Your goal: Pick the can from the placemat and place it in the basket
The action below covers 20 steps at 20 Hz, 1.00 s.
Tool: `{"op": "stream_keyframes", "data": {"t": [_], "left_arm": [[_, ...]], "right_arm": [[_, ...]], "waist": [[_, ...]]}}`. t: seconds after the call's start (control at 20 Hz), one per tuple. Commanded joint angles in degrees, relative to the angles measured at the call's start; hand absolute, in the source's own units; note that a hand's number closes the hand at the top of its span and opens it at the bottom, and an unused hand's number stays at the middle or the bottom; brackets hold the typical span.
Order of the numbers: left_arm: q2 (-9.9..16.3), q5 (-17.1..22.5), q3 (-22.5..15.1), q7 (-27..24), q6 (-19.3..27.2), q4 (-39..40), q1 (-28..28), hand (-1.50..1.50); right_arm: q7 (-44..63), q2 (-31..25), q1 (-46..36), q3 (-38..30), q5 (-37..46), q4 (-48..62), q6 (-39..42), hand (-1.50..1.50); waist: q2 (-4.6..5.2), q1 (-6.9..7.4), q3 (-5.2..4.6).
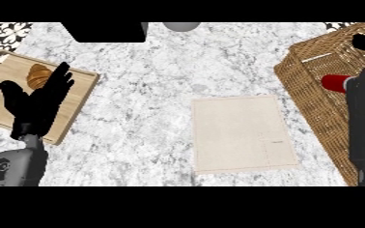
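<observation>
Head view, looking steeply down on a white and grey veined marble counter (143, 125). A pale beige rectangular cloth placemat (242, 133) lies flat near the middle, its stitched hem visible along the right and lower sides; nothing rests on it. To the right of the placemat stands a brown woven wicker basket (306, 84) with a coarse lattice wall and a thick braided rim, seen tilted by the steep viewpoint. In the basket, well to the right of the placemat, is the red cylindrical can (335, 83): its smooth body lies on its side, long axis roughly horizontal in the view, with the rounded end pointing left toward the placemat. The can's right end disappears behind the right forearm (354, 84), which is cut by the view's edge; no fingers are closed round the can. Far left of the placemat, a light wooden rectangular cutting board (78, 94) lies at an angle and carries a golden-brown crescent croissant (37, 76). The black left hand (35, 101) rests above this board on a grey forearm, fingers straight, spread and pointing up, holding nothing. Beyond the placemat, at the counter's far edge, sit a black box-shaped object (107, 31) and a grey rounded object (180, 26).
</observation>
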Motion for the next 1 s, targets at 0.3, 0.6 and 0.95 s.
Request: {"op": "stream_keyframes", "data": {"t": [0.3, 0.6, 0.95], "left_arm": [[0.22, -0.22, 1.4, -1.07, 0.71, 0.68, 2.14, 0.0], [-0.27, 0.0, 1.33, -1.9, 0.39, 1.75, 1.61, 0.0], [0.56, 0.51, 1.9, -0.36, 0.2, -1.49, 2.77, 0.0]], "right_arm": [[4.68, 4.34, 9.45, -8.34, -3.95, -26.69, -6.08, -1.5], [3.15, 14.0, 26.06, -5.62, -11.71, -52.25, 2.42, -1.5], [1.69, 17.04, 49.18, -3.1, -25.56, -74.14, 12.93, -1.5]], "waist": [[-0.87, -2.61, -0.03], [-0.74, -2.79, -0.05], [-0.71, -2.48, 0.0]]}}
